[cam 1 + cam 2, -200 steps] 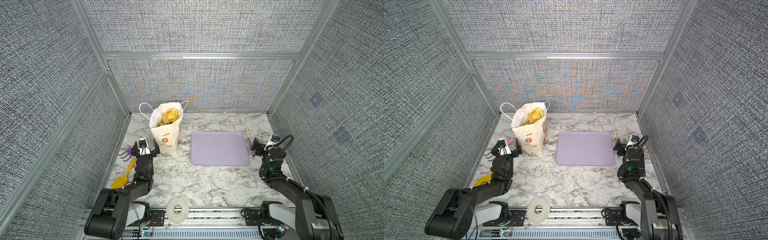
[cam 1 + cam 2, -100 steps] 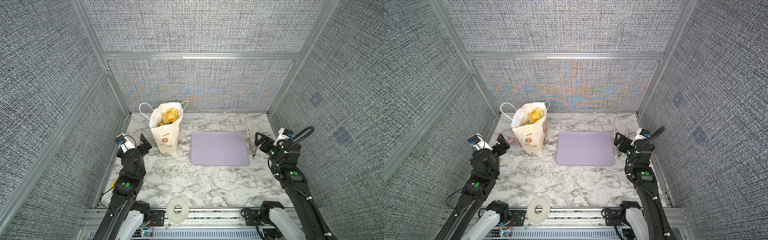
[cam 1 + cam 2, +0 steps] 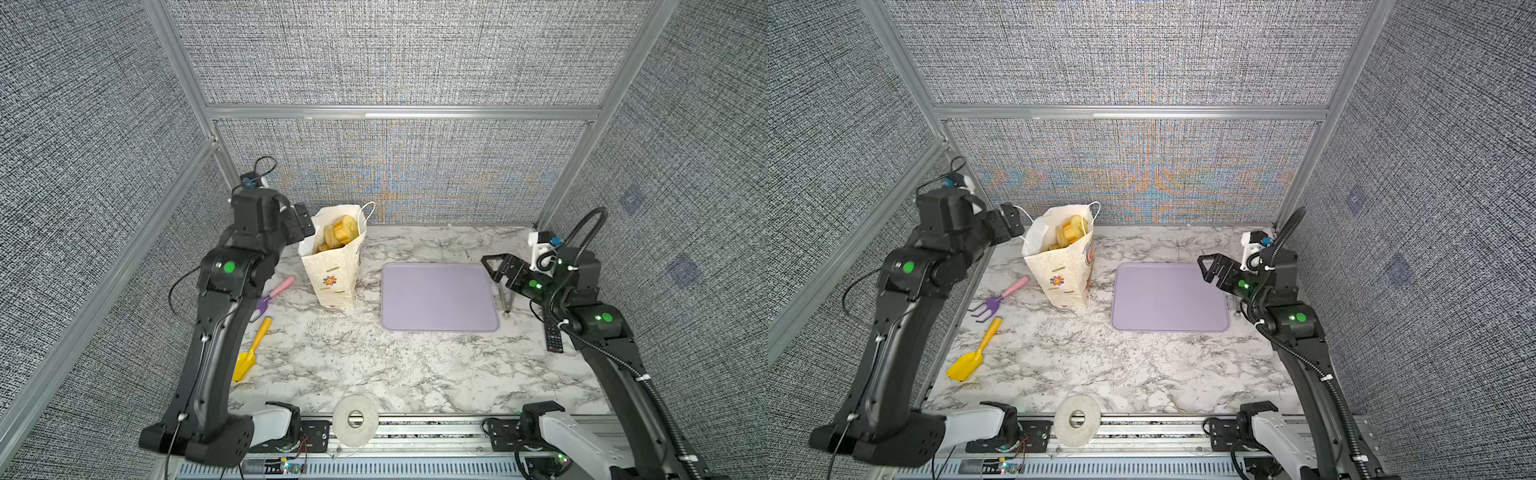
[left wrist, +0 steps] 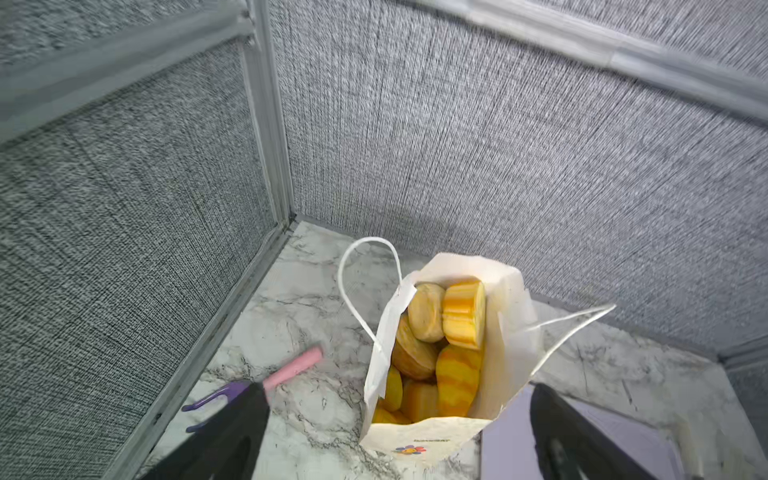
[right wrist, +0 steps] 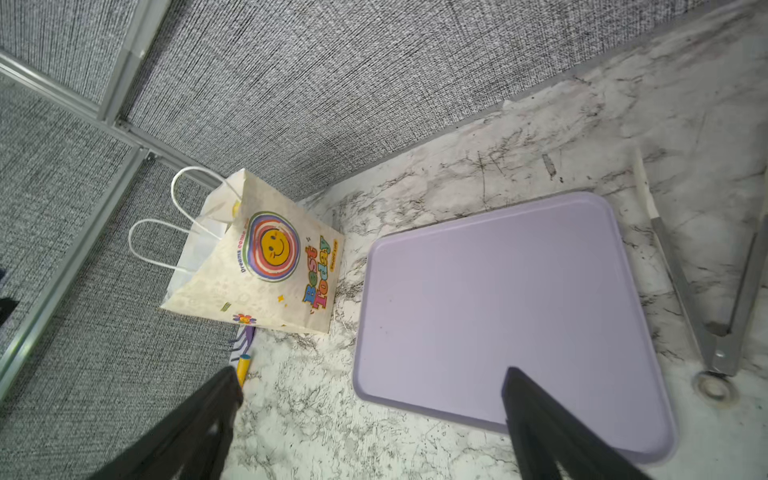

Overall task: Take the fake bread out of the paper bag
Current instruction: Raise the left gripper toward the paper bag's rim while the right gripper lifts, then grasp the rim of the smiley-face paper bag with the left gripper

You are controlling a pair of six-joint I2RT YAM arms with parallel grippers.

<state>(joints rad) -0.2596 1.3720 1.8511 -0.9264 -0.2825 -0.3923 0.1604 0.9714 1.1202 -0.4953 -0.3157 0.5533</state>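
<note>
The paper bag (image 3: 332, 268) (image 3: 1064, 272) stands upright at the back left of the marble table, its mouth open. Several glossy yellow-brown pieces of fake bread (image 3: 338, 235) (image 3: 1071, 232) (image 4: 440, 332) fill it to the rim. My left gripper (image 3: 300, 220) (image 3: 1008, 220) (image 4: 397, 390) hangs open and empty, raised just left of the bag's mouth. The left wrist view looks down into the bag (image 4: 419, 432). My right gripper (image 3: 496, 268) (image 3: 1210, 268) (image 5: 372, 374) is open and empty, above the right edge of the lilac tray. The right wrist view shows the bag's (image 5: 266, 266) smiley print.
A lilac tray (image 3: 438, 297) (image 3: 1169, 297) (image 5: 498, 311) lies right of the bag. A purple rake with a pink handle (image 3: 998, 297) (image 4: 291, 368) and a yellow shovel (image 3: 971, 361) lie at the left. Metal tongs (image 3: 505, 299) (image 5: 723, 324) and a remote (image 3: 552, 336) lie at the right. A tape roll (image 3: 355, 419) sits on the front rail.
Both arms have risen from a low folded pose. The left gripper went up and back to the bag's mouth. The right gripper lifted toward the tray's right edge. Both stayed open.
</note>
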